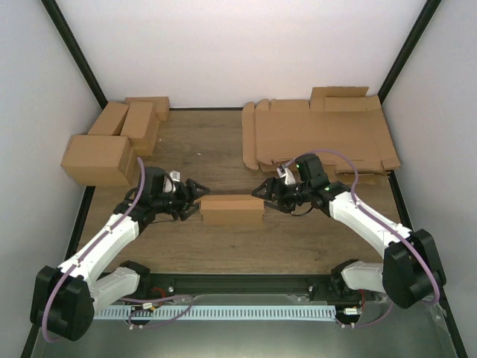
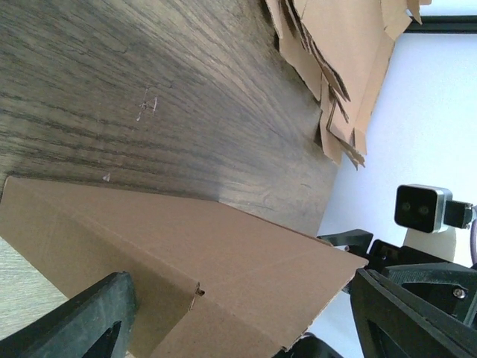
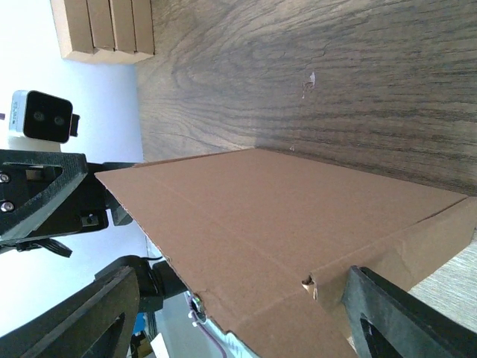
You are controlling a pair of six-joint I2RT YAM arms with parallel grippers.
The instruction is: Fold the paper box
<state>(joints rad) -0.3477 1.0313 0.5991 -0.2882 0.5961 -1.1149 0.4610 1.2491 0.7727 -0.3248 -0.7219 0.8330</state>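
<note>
The paper box is a closed brown rectangular box lying on the wooden table between the two arms. My left gripper is at its left end and my right gripper at its right end. In the left wrist view the box fills the space between the wide-set fingers of the left gripper, with a gap showing at the far finger. The right wrist view has the box between the right gripper's fingers, again with a gap on one side. Both grippers are open.
A pile of flat brown die-cut sheets lies at the back right, seen also as sheets in the left wrist view. Several finished brown boxes stand at the back left. White walls close in the table.
</note>
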